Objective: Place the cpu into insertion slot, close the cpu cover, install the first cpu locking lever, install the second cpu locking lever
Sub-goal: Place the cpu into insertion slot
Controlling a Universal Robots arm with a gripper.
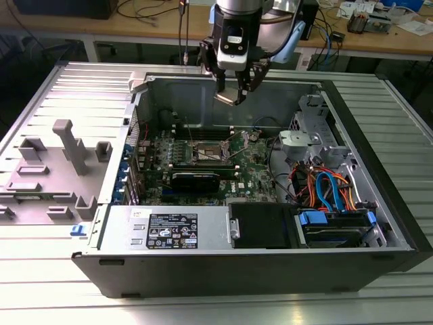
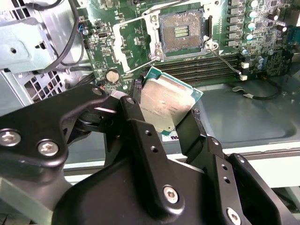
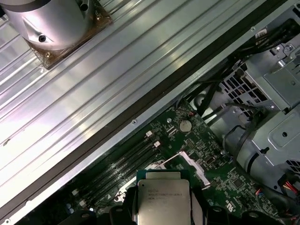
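bright table (image 1: pixel 203 308) glare (shadowy case (image 1: pixel 257 274))

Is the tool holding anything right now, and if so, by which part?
Yes. The tool grips the cpu by two opposite edges.

the cpu (image 2: pixel 168 96) has a dull, faintly scuffed silver metal top (its edge is green board). the claw (image 2: pixel 163 108) is matt black. the insertion slot (image 2: pixel 181 31) rim is silvery metal; the worktop (image 3: pixel 93 89) is ribbed, shiny metal.
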